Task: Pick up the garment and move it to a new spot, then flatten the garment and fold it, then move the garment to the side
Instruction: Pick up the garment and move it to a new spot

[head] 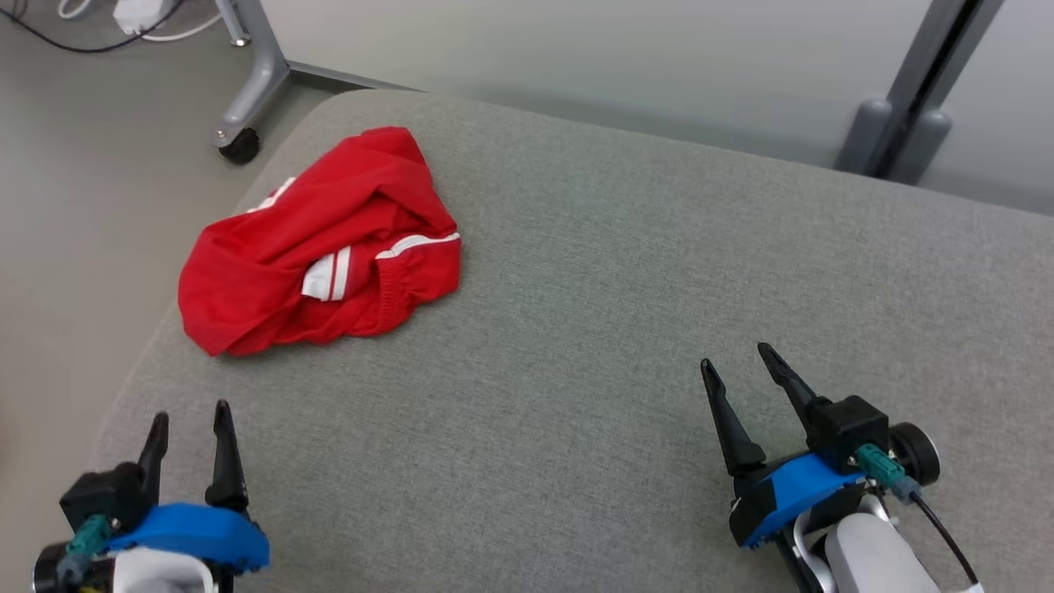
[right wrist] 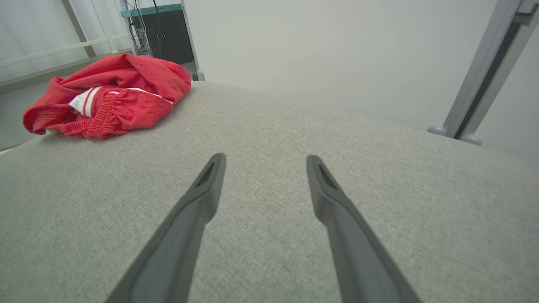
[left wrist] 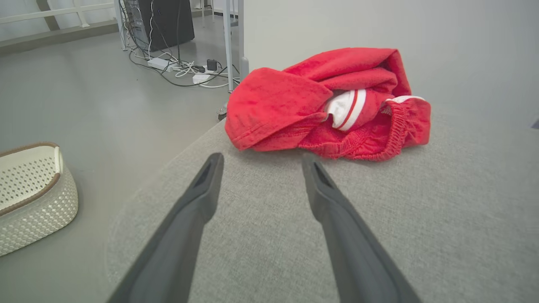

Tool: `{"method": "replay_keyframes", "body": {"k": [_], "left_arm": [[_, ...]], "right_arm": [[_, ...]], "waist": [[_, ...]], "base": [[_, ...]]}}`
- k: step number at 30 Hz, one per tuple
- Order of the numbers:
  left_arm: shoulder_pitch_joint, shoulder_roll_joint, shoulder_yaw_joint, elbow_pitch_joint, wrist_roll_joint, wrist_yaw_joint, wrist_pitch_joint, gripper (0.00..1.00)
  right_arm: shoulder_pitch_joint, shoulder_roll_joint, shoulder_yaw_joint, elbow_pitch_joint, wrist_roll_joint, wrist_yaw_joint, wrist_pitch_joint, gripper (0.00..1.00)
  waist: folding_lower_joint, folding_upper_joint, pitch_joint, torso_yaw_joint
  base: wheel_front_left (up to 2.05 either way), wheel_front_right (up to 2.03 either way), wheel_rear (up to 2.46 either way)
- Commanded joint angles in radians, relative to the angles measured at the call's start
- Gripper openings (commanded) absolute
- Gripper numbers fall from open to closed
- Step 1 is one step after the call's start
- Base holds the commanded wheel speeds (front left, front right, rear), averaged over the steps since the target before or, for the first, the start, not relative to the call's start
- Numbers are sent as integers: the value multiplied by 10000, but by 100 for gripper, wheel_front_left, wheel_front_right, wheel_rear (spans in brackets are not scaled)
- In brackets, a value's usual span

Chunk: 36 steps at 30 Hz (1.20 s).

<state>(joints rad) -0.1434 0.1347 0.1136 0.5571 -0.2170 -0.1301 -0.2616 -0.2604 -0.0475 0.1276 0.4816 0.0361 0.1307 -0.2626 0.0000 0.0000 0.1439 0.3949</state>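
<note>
Pad (head: 576,329): grey fabric surface with rounded corners. It carries the garment, and both grippers hang just above it.
Floor (head: 90,206): pale grey, at 9 o'clock of the pad in the head view.
Frame leg (head: 255,78): grey metal, at 11 o'clock in the head view, ending in a black caster (head: 239,147) on the floor.
Basket (left wrist: 42,210): white, perforated, brown-rimmed. It stands on the floor at 8 o'clock in the left wrist view, well apart from the pad.
Basket contents: only bare perforated inner wall is in sight. The picture's edge cuts off the rest, so the contents cannot be told.
Garment (head: 321,247): red with white stripes and a gathered elastic band. It lies crumpled in a heap at the pad's 10 o'clock corner, its left edge reaching the pad's edge.
Left gripper (head: 191,410): at 7 o'clock in the head view, jaws apart, nothing between them.
Garment to left jaws: in the left wrist view the garment (left wrist: 286,105) lies at 12 to 1 o'clock, near but clear of the tips of the left gripper (left wrist: 262,156).
Right gripper (head: 735,354): at 4 o'clock in the head view, jaws apart, nothing between them.
Garment to right jaws: in the right wrist view the garment (right wrist: 126,84) lies at 10 o'clock, well apart from the right gripper (right wrist: 265,155).
Cables (left wrist: 177,71): a tangle on the floor, at 11 o'clock in the left wrist view.
</note>
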Motion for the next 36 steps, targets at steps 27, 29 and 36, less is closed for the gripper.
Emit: {"method": "replay_keyframes", "body": {"k": [27, 29, 36], "left_arm": [[-6402, 3946, -6508, 2624, -5850, 0, -41, 100], [-6559, 4068, -6909, 2895, -6084, 0, -39, 100], [-7013, 4190, -7243, 3344, -6753, 0, -41, 0]], "right_arm": [[-1869, -96, 766, -634, -472, -4, -9, 100], [-1902, -110, 769, -642, -417, -8, -5, 100], [-1914, -115, 765, -737, -287, -8, -2, 100]], "waist": [[0, 0, 3399, -1789], [0, 0, 3481, -1871], [0, 0, 3580, -2042]], "base": [[0, 0, 0], [0, 0, 0], [0, 0, 0]]}}
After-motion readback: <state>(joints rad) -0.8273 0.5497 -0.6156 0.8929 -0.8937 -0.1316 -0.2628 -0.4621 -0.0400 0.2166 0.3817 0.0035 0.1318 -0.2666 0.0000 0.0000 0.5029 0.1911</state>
